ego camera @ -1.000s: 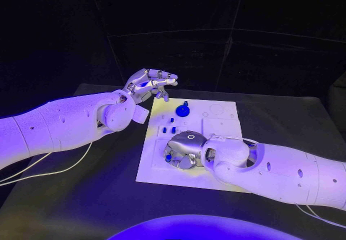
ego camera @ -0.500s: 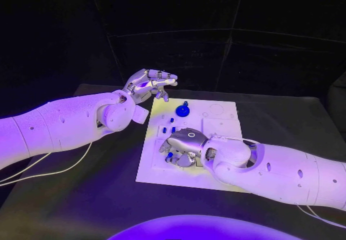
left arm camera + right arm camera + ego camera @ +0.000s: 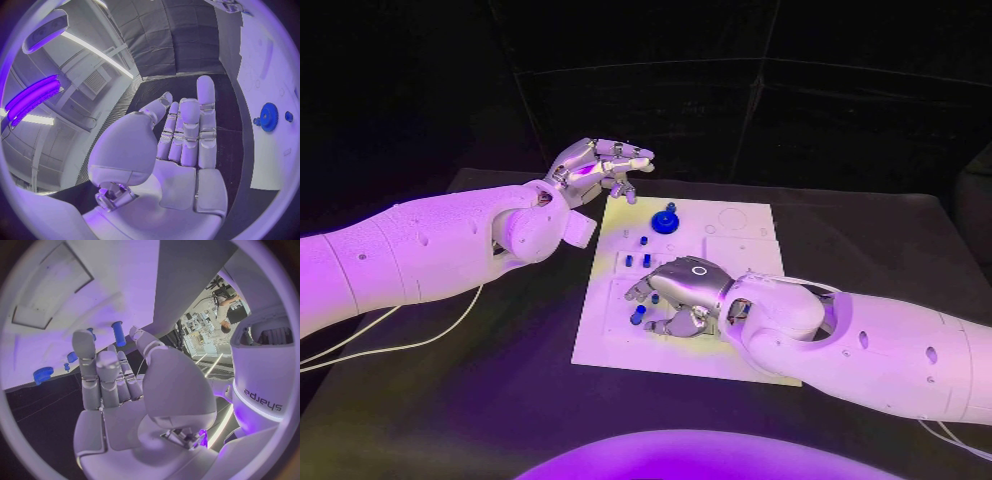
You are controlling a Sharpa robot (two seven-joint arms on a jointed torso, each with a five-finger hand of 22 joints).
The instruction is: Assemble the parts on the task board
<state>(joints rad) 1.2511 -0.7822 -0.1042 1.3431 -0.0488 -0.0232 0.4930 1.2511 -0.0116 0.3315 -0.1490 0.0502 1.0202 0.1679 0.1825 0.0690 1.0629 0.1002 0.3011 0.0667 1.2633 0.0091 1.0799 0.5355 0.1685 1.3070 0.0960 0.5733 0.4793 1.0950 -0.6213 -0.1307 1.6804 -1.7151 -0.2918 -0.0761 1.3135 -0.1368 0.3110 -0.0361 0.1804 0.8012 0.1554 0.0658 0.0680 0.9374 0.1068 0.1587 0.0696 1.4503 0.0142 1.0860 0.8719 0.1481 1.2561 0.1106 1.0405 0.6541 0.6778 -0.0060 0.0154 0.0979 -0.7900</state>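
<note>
Parts lie on the white task board in the middle of the dark surface: a blue gear near its far edge and small blue pegs along its left side. Over the board's near half hovers the right hand, palm down, fingers loosely spread and holding nothing, a blue peg just beyond their tips. Beyond the board's far left corner the left hand is raised, fingers half curled, empty.
</note>
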